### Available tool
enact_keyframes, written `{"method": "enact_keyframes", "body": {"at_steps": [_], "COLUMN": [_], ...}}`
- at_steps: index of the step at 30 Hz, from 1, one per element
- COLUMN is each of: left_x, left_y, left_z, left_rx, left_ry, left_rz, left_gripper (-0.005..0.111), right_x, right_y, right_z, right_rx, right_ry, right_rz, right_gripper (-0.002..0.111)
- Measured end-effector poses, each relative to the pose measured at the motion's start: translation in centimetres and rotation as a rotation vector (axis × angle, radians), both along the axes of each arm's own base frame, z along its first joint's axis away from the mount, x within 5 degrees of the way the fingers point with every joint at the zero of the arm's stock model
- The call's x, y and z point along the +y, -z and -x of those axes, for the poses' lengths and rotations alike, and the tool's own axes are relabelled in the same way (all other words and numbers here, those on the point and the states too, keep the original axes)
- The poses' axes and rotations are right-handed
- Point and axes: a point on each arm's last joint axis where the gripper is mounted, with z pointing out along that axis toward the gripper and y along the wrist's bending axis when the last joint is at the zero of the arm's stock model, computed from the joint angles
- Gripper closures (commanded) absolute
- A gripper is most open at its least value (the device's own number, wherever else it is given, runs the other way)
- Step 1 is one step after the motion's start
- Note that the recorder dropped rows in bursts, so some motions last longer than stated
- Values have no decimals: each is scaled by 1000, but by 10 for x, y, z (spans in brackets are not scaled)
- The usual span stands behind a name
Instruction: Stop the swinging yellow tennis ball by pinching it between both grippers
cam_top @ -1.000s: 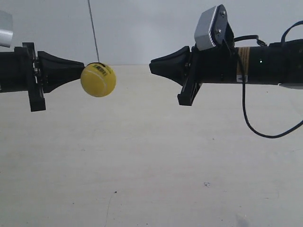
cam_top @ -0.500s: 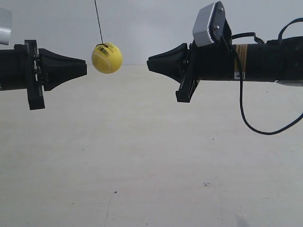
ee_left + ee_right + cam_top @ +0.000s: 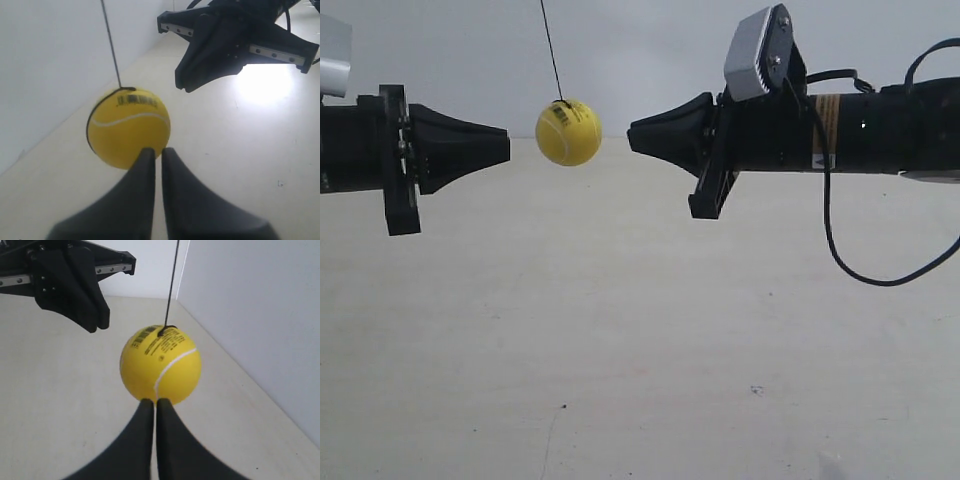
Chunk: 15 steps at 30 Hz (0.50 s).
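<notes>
in the exterior view, the yellow tennis ball (image 3: 568, 131) is seen hanging on a thin dark string (image 3: 551, 50) above the pale table (image 3: 640, 350). it is placed between the two cone tips, roughly level with them, and a narrow gap is left on each side, so it is touched by neither. the gripper at the exterior view's left (image 3: 506, 146) and the gripper at the exterior view's right (image 3: 631, 136) are pointed at each other. a grey-white camera (image 3: 757, 52) is carried on the arm at the view's right, and a black cable (image 3: 840, 240) is looped below it.

in the left wrist view, the left gripper (image 3: 158, 150) is shown with its fingers drawn together, only a slit left between them and nothing held. the ball (image 3: 129, 125) is seen just beyond the tips, with the right gripper (image 3: 184, 86) farther on.

in the right wrist view, the right gripper (image 3: 155, 401) is likewise pressed together on nothing. the ball (image 3: 160, 362) is seen just past its tips, barcode print uppermost, and the left gripper (image 3: 97, 322) is seen beyond.
</notes>
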Motion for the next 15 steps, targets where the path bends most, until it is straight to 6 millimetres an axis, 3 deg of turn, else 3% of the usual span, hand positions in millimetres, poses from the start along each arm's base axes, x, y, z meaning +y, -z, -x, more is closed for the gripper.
{"method": "enact_keyframes", "body": {"at_steps": [15], "left_x": [-5], "left_y": [0], "left_z": [-6], "left_rx": [-21], "left_ry": [-5], "left_rz": [-8], "left_gripper": [102], "right_x": [9], "right_y": [14], "right_z": [-13], "right_rx": [26], "right_ry": [-34], "right_rz": [-5], "right_gripper": [108]}}
